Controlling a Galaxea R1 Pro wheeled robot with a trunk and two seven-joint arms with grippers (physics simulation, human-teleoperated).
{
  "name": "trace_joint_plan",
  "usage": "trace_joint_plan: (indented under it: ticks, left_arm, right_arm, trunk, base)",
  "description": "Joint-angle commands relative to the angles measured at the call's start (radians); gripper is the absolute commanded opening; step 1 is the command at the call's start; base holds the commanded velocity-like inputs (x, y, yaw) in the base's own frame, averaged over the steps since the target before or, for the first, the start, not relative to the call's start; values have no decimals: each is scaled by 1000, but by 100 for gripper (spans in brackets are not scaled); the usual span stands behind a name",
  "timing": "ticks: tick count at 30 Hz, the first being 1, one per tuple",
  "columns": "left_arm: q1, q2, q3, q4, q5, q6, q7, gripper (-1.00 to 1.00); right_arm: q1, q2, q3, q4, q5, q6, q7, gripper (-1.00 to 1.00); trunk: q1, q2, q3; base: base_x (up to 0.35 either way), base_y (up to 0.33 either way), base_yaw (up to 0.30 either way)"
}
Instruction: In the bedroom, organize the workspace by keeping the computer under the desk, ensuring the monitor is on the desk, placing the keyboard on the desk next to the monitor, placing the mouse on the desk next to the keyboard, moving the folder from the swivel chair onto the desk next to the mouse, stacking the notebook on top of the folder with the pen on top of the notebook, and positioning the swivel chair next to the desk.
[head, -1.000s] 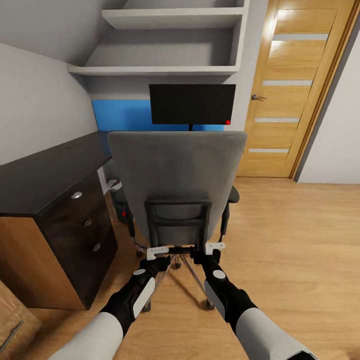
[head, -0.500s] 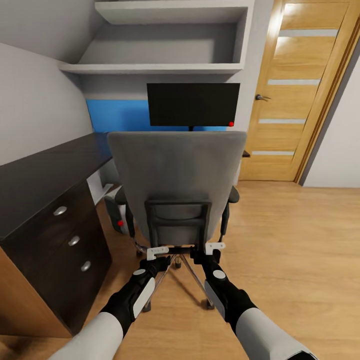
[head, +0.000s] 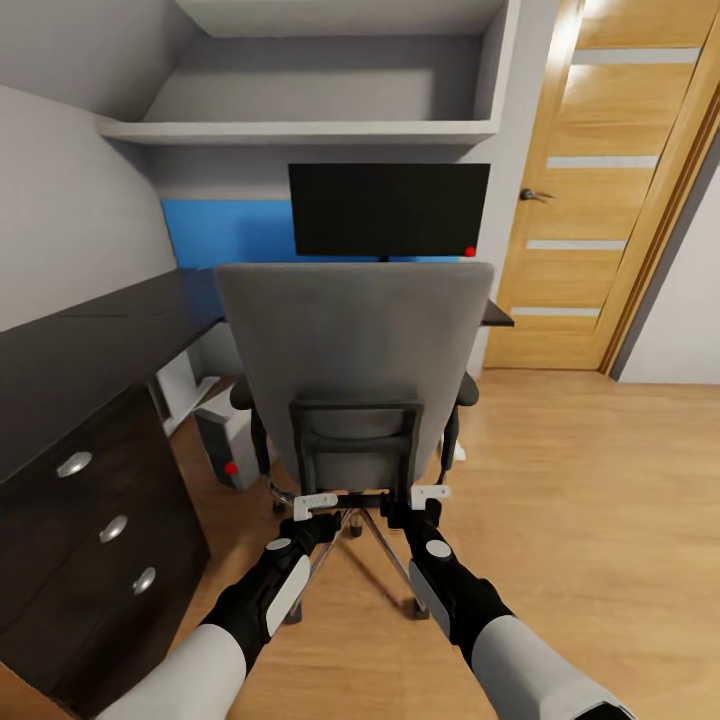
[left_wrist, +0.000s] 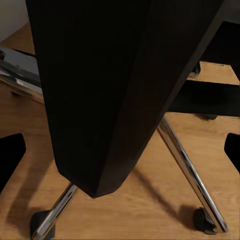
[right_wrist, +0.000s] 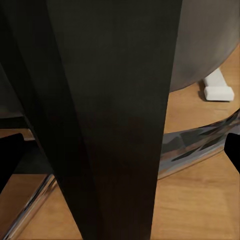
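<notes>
Wooden floor (head: 590, 520) under the swivel chair (head: 352, 350), upright, backrest facing away from the monitor (head: 388, 208); left gripper (head: 314, 503) and right gripper (head: 428, 497) seemingly clamp its black frame.

No legible text or labels (perhaps too dark on the monitor (head: 389, 208))

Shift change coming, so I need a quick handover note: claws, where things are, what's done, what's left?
Left claw and right claw are both at the dark frame low on the chair back; whether they are clamped cannot be told.
The chair faces the desk, with a gap between them.
Monitor is up on the desk.
Computer stands on the floor under it.
Left: bring the chair up to the desk. Keyboard, mouse, folder, notebook, pen: unconfirmed.
</notes>
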Motion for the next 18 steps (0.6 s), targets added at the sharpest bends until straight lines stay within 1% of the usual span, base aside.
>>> trace_joint_plan:
  ticks: [1, 18]
  left_arm:
    - [0, 0, -3, 0, 11, 4, 6, 100]
    - [0, 0, -3, 1, 11, 5, 6, 100]
  right_arm:
    - [-2, 0, 7, -2, 1, -4, -5, 100]
    - [-2, 0, 6, -2, 1, -4, -4, 100]
  trunk:
    - [0, 0, -1]
    - [0, 0, -1]
  base:
    - [320, 0, 0]
    - [320, 0, 0]
